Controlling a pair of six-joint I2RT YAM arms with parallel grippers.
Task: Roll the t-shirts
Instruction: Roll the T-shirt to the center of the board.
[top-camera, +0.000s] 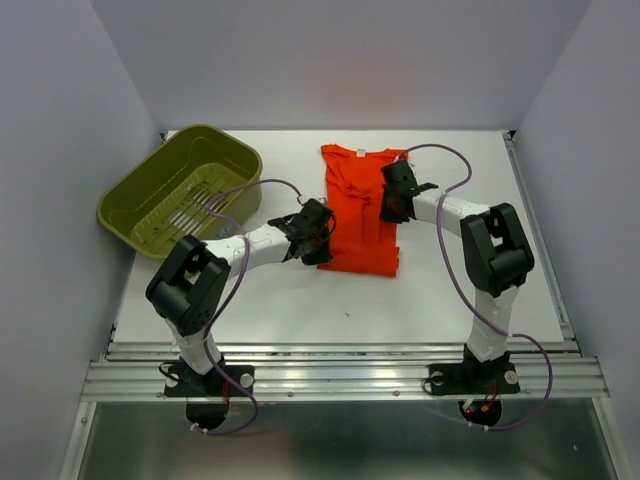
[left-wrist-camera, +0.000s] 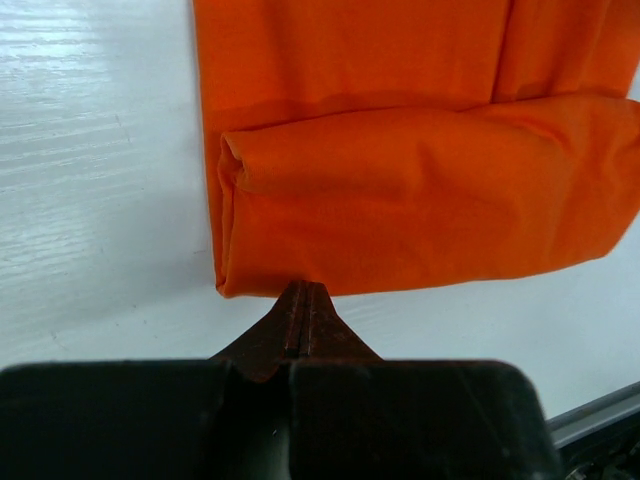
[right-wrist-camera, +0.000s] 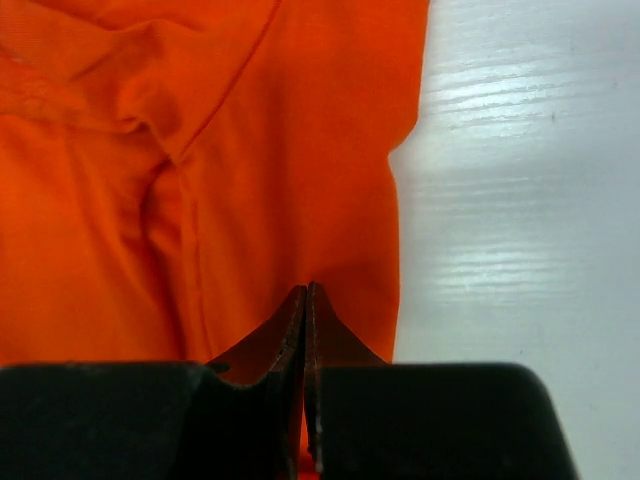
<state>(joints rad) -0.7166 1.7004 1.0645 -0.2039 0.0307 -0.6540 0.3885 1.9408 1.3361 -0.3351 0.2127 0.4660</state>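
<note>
The orange t-shirt (top-camera: 360, 212) lay folded narrow from the table's (top-camera: 300, 300) far edge toward its middle, the left gripper (left-wrist-camera: 305, 292) clenched empty at its rolled near hem, the right gripper (right-wrist-camera: 305, 292) clenched over its right edge.

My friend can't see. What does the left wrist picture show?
An orange-red t-shirt lies on a white table, its near end turned over into a soft roll. The shut left end effector points at the roll's near edge.
</note>
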